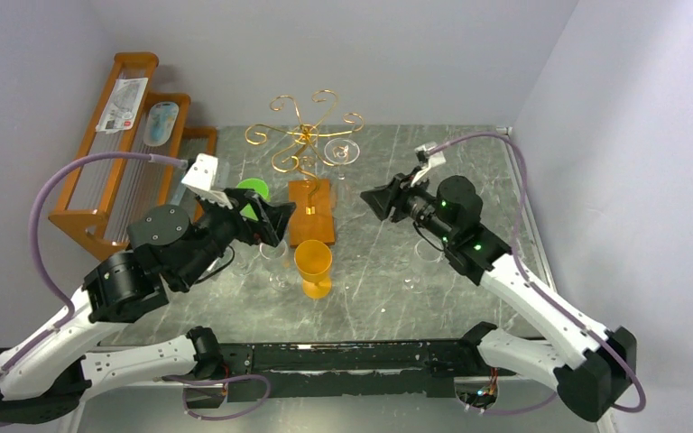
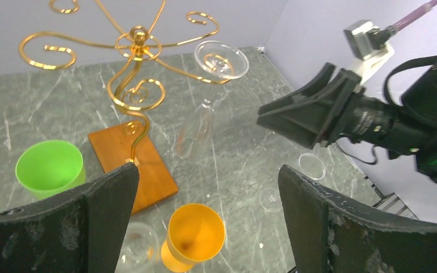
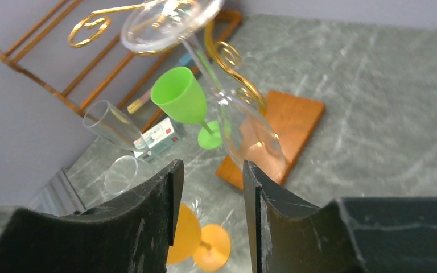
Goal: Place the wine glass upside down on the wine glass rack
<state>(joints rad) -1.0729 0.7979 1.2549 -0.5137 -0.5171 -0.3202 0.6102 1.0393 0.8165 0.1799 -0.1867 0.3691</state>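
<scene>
While upside down on the rack (image 1: 304,135), wine glass (image 2: 197,129) clear of left pincer (image 2: 207,176) and right pincer (image 3: 211,169), both apart

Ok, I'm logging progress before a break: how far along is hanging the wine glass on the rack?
Looks done: the clear wine glass hangs upside down, foot caught on a spiral arm of the gold rack. Nothing is in hand: the right end effector is open near the glass, not touching; the left end effector is open and empty. Probably only pulling back is left.
</scene>
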